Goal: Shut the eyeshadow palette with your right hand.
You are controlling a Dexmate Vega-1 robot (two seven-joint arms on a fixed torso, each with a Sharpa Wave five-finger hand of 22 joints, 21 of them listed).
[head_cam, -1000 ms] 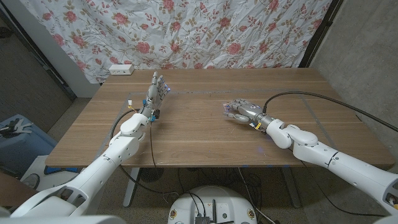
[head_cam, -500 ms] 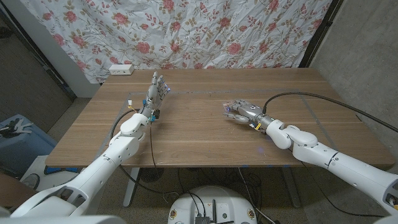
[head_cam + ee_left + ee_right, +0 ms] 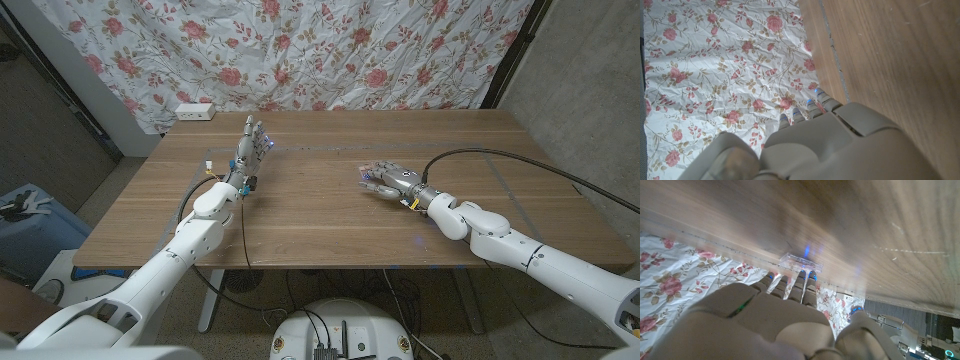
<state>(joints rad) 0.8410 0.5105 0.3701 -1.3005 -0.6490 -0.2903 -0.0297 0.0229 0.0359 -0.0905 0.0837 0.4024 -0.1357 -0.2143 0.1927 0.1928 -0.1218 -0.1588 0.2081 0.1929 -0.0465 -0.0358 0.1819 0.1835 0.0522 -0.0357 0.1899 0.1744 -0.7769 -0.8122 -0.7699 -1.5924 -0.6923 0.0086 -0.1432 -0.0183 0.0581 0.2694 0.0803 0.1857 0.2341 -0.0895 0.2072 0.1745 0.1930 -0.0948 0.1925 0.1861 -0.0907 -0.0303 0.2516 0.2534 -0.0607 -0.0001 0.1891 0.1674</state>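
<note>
Fingertips (image 3: 799, 276) of the right hand (image 3: 392, 181) reach onto the eyeshadow palette (image 3: 800, 262) — a small clear case on the wooden table (image 3: 320, 215), right of its middle; whether they grip it I cannot tell. Well apart, the left hand (image 3: 250, 150) stands upright, fingers straight, holding nothing.

Brown wooden table (image 3: 320, 215). White cloth (image 3: 330, 50) with red rose print. White arms (image 3: 540, 255). Clear palette (image 3: 801, 262). White power strip (image 3: 194, 111).

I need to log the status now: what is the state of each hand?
Left hand: open, fingers straight, holding nothing.
Right hand: fingers on the eyeshadow palette; grip cannot be told.
</note>
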